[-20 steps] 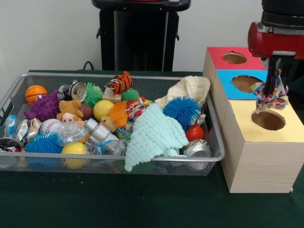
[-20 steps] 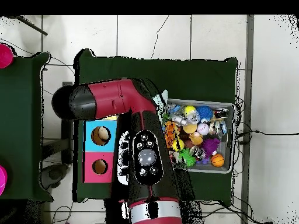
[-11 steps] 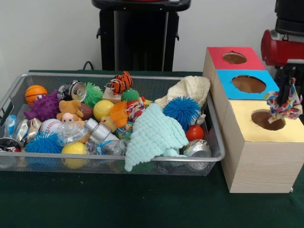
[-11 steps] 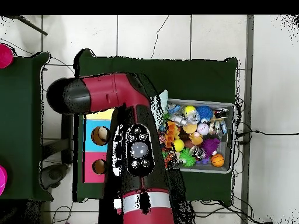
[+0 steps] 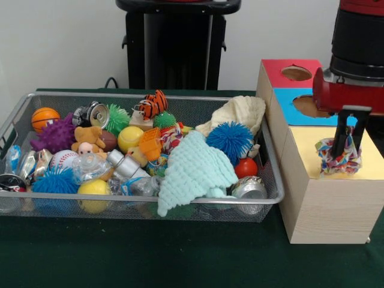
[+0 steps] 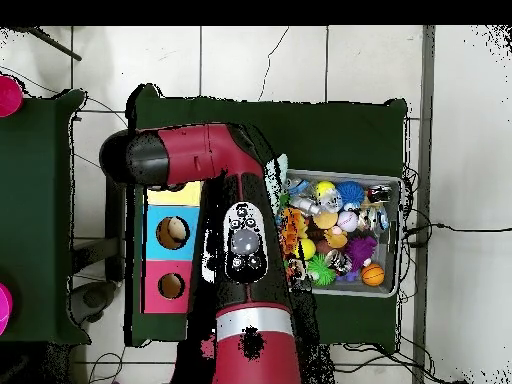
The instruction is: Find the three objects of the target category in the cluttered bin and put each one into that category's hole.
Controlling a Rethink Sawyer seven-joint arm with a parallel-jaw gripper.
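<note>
Worktop: dark green cloth; it carries the bin on one side and the sorting box on the other.
Arm: red and black; in the overhead view it covers the yellow part of the box, so only the front view shows the work there.
Wire bin: still full of clutter, with a mint knitted cloth and a cream cloth among balls, cans and soft toys.
Sorting box: three compartments in a row, red, blue and yellow, the yellow one nearest to the front camera.
Gripper: it stands upright over the yellow top, and the jaws are clamped on the patterned cloth.
Patterned cloth: a bunched, many-coloured piece; it hangs directly under the jaws and its lower part sits on the yellow top, where it hides the hole.
Key relation: cloth is straight below the jaws, long axis vertical, but I judge that the hole is behind it, farther from the front camera.
Next move: probably first a shift to bring the held cloth over the hole, then a release, maybe with a small push down.
Risk: loose folds can catch on the rim of the hole.
</note>
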